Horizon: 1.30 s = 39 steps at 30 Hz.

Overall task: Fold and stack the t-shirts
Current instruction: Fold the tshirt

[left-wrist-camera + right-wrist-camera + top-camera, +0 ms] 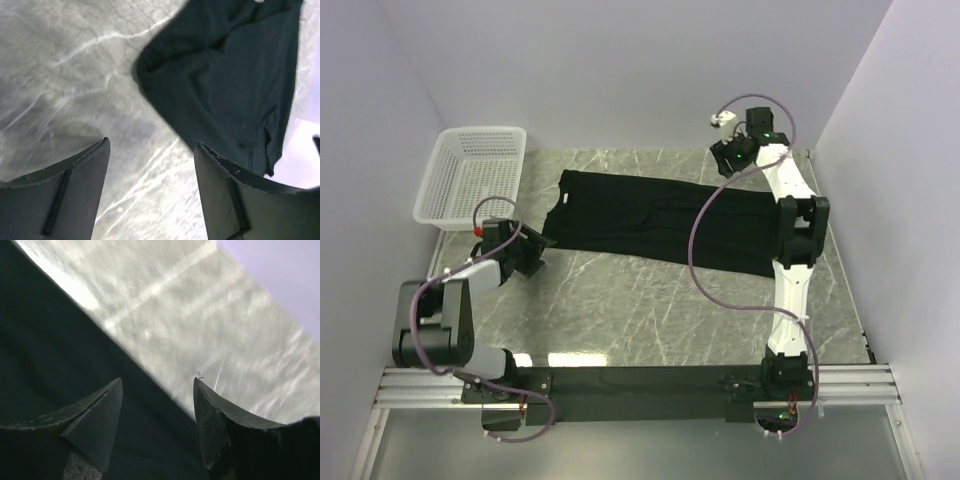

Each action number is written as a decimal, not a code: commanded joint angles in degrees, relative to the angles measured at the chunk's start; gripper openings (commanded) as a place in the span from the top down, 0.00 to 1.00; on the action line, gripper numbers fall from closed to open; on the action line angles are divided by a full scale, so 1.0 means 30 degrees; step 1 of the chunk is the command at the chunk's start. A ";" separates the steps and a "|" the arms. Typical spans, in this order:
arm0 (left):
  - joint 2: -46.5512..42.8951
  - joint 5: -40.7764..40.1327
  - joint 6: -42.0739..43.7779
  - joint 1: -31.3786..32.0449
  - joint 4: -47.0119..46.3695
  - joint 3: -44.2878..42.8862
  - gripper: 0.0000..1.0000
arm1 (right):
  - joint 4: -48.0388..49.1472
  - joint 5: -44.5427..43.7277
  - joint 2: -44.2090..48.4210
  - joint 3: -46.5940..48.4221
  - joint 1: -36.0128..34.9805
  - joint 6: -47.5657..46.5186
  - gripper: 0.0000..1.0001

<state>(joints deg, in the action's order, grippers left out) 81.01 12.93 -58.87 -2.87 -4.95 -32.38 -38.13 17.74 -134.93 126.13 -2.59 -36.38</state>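
One black t-shirt (650, 220) lies flat on the marble table (620, 300) as a long band running from left to right. No logo shows. My left gripper (540, 250) sits low beside the shirt's left end. It is open, with only bare table between its fingers. In the left wrist view the gripper (152, 145) is just short of the t-shirt (225, 85), whose rounded end lies ahead and to the right. My right gripper (728, 165) hovers over the shirt's far edge near the back wall. In the right wrist view this gripper (157, 382) is open, straddling the t-shirt (45, 365) edge.
A white mesh basket (475, 175) stands at the back left corner, close behind the left gripper. Walls close in the table at the back and on both sides. The right arm's purple cable (705, 250) hangs over the shirt's right half.
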 commanded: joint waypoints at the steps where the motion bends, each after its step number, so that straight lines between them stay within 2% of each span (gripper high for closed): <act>1: 0.1293 -0.1084 -0.1176 0.0576 -0.0725 -0.1391 0.27 | 0.0958 0.0882 0.2493 -0.1840 0.0775 0.1637 0.35; 5: 0.2730 -0.2958 -0.1440 0.1425 -0.0079 -0.2740 0.30 | 0.2190 0.1994 0.5564 -0.6257 0.1682 0.2223 0.35; 8: 0.3609 -0.4248 -0.1586 0.1953 0.0184 -0.3472 0.38 | 0.2660 0.2814 0.7236 -0.8341 0.2091 0.2924 0.36; 13: 0.5277 -0.7114 -0.1499 0.3124 0.1589 -0.5110 0.41 | 0.2954 0.3783 0.9087 -1.0194 0.2795 0.3864 0.36; 15: 0.5514 -0.7851 -0.1645 0.3564 0.2819 -0.5377 0.56 | 0.2954 0.4076 0.9761 -1.0751 0.3147 0.4157 0.36; 17: 0.5749 -0.8790 -0.1762 0.3682 0.3259 -0.5466 0.60 | 0.2925 0.4195 1.0287 -1.1247 0.3382 0.4304 0.36; 22: 0.6043 -0.9697 -0.0800 0.3712 0.3583 -0.5846 0.87 | 0.3071 0.4429 1.1138 -1.2361 0.4027 0.4480 0.37; 25: 0.5955 -1.0166 -0.0096 0.3712 0.3729 -0.6225 0.92 | 0.3188 0.4488 1.1374 -1.2772 0.4290 0.4539 0.37; 32: 0.7007 -1.0726 0.2073 0.3683 0.4198 -0.8597 0.94 | 0.3598 0.4488 1.1580 -1.3711 0.4496 0.4627 0.37; 39: 0.9175 -0.9351 0.3275 0.3361 0.4169 -1.1205 0.89 | 0.3220 0.3176 1.0498 -1.3450 0.4496 0.3428 0.36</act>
<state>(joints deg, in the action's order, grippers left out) 106.87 -15.84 -52.31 8.08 7.20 -62.83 -29.36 29.47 -103.83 84.68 10.55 -23.97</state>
